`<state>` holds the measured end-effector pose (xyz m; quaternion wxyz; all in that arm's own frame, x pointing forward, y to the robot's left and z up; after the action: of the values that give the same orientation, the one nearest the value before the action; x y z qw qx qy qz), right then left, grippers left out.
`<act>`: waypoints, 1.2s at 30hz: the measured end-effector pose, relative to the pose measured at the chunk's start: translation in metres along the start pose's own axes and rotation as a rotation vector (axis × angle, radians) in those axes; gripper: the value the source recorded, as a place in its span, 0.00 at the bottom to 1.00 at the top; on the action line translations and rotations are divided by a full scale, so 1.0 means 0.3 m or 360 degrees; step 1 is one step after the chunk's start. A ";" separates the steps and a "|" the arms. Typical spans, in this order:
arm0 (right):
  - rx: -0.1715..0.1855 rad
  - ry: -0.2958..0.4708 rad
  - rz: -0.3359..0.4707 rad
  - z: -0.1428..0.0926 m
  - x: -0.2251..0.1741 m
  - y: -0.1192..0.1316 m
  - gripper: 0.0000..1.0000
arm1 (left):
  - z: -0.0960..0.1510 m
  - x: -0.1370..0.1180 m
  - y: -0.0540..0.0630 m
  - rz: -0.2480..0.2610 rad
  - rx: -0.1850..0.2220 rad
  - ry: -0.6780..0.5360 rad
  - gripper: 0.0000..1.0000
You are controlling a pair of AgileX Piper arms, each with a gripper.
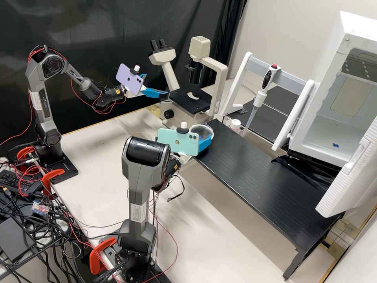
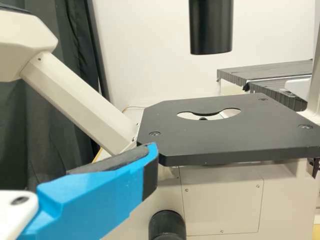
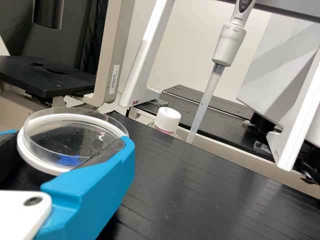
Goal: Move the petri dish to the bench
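- Grey and big, the right arm (image 1: 137,184) stands near and hides some of the pale desk (image 1: 212,232).
- A green phone (image 1: 178,141) covers part of the right jaws, so their grip is hard to check.
- The right jaws are closed on the clear petri dish (image 3: 75,127), at the far left end of the black stand (image 1: 259,169). A loose pinch could let it slip; a hard squeeze could crack it or pop it out.
- The dish looks a bit tipped against a white ring (image 3: 26,156). If the arm tilts, the dish could slide or spill.
- One side is hidden, so I can't tell if the dish touches the stand. If it does, it could scrape.
- A clear round thing (image 1: 142,135) is partly hidden; I can't tell what it is.
- Farther on, a careless swing could knock the white-capped bottle (image 3: 167,120) or the pipette (image 3: 230,45).
- Far left, the left arm (image 1: 47,110) has its jaws apart, with nothing in them. A sideways move could bump the microscope (image 1: 190,100).
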<state>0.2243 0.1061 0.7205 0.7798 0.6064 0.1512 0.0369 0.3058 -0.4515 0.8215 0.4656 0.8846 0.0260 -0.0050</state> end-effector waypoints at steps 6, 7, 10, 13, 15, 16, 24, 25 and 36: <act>-0.0003 -0.0006 0.0004 0.000 0.005 0.002 1.00 | 0.000 0.000 0.000 0.0000 0.0000 0.0000 1.00; -0.0005 -0.0009 0.0008 0.000 0.008 0.003 1.00 | 0.000 0.000 0.000 0.0000 0.0000 0.0000 1.00; -0.0025 -0.0021 0.0008 0.002 0.008 0.003 1.00 | 0.000 0.000 0.000 0.0000 0.0000 0.0000 1.00; -0.0028 -0.0028 0.0013 0.002 0.009 0.004 1.00 | 0.000 0.000 0.000 0.0000 0.0000 0.0000 1.00; -0.0023 -0.0036 0.0020 0.003 0.011 0.006 1.00 | 0.000 0.000 0.000 0.0000 0.0000 0.0000 1.00; -0.0021 -0.0038 0.0025 0.002 0.013 0.008 1.00 | 0.000 0.000 0.000 0.0000 0.0000 0.0000 1.00; -0.0017 0.0012 0.0027 -0.027 -0.016 0.036 1.00 | 0.000 0.000 0.000 0.0000 0.0000 0.0000 1.00; -0.0012 0.0032 0.0032 -0.034 -0.027 0.043 1.00 | 0.000 0.000 0.000 0.0000 0.0000 0.0000 1.00; 0.0135 0.0399 0.0280 -0.152 -0.225 0.175 1.00 | 0.000 0.000 0.000 0.0000 0.0000 0.0000 1.00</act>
<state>0.1540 0.1462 0.7737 0.7223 0.6403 0.1950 0.1741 0.3058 -0.4515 0.8215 0.4656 0.8846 0.0260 -0.0050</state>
